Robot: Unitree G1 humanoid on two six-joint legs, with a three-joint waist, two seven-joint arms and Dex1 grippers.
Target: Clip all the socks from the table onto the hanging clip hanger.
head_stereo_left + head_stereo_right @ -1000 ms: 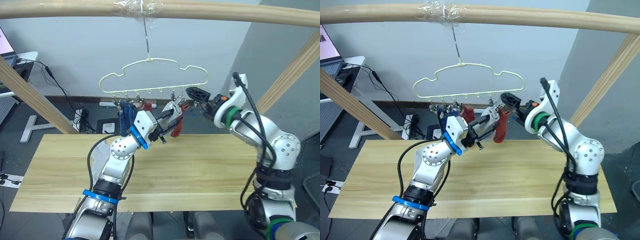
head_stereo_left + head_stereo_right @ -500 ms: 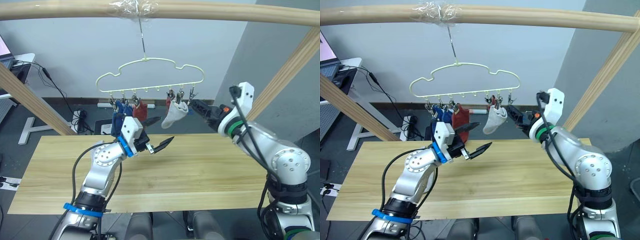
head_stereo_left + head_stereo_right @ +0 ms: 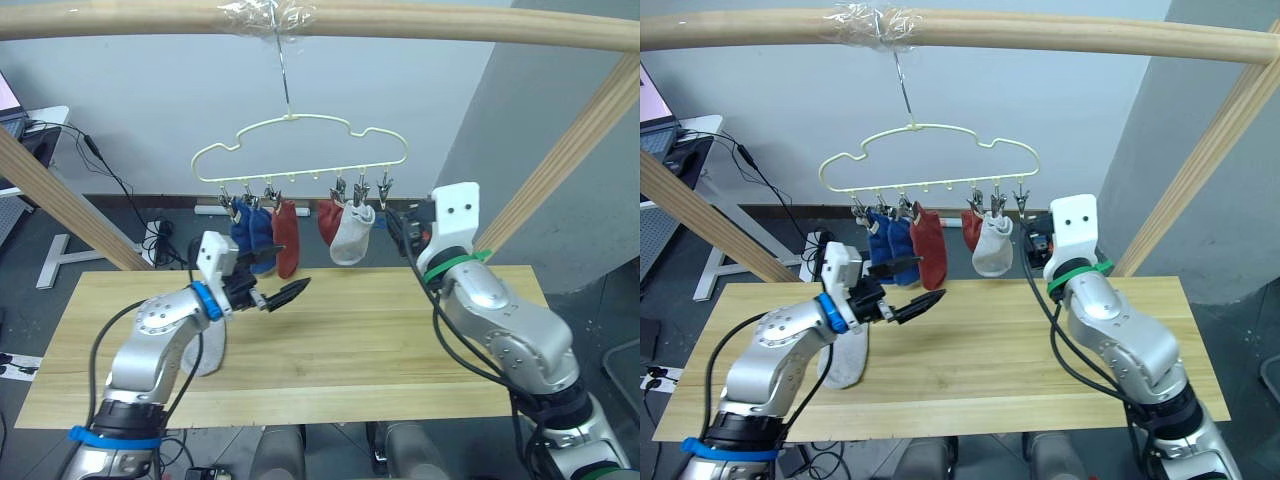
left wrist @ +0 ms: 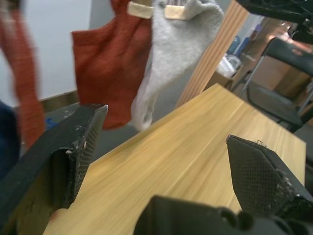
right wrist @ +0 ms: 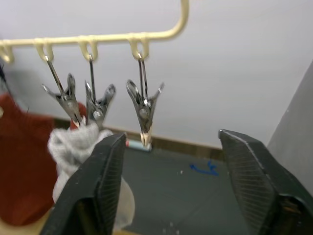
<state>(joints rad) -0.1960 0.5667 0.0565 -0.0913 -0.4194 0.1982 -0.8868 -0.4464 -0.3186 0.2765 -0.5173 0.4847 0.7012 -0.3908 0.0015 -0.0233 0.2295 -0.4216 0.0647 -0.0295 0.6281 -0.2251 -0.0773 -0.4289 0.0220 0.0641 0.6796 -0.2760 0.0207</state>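
The left gripper (image 3: pixel 285 294) hangs over the left half of the table (image 3: pixel 380 350) with its two black fingers (image 4: pixel 73 147) spread wide and nothing between them; in the left wrist view bare pale planks show in the gap. The right gripper (image 5: pixel 168 171) is raised near the right end of the clip hanger (image 3: pixel 300 150), its fingers also parted widely and empty, with the last metal clip (image 5: pixel 144 110) seen through the gap and holding nothing. The pale yellow hanger hangs by its hook from the wooden pole (image 3: pixel 400 22) overhead, and five socks are clipped along its lower bar: two blue socks (image 3: pixel 250 235) at the left end, a rust red sock (image 3: pixel 286 238) just beside them, then after a gap a second rust red sock (image 3: pixel 328 220) partly behind a light grey sock (image 3: pixel 350 236). The grey one and its red neighbour hang touching. The bare clip is at the far right, just beside the grey sock's clip. One more light grey sock (image 3: pixel 205 350) lies on the table under the left forearm, partly hidden by the arm, towards the left of the planks and well apart from the hanger.
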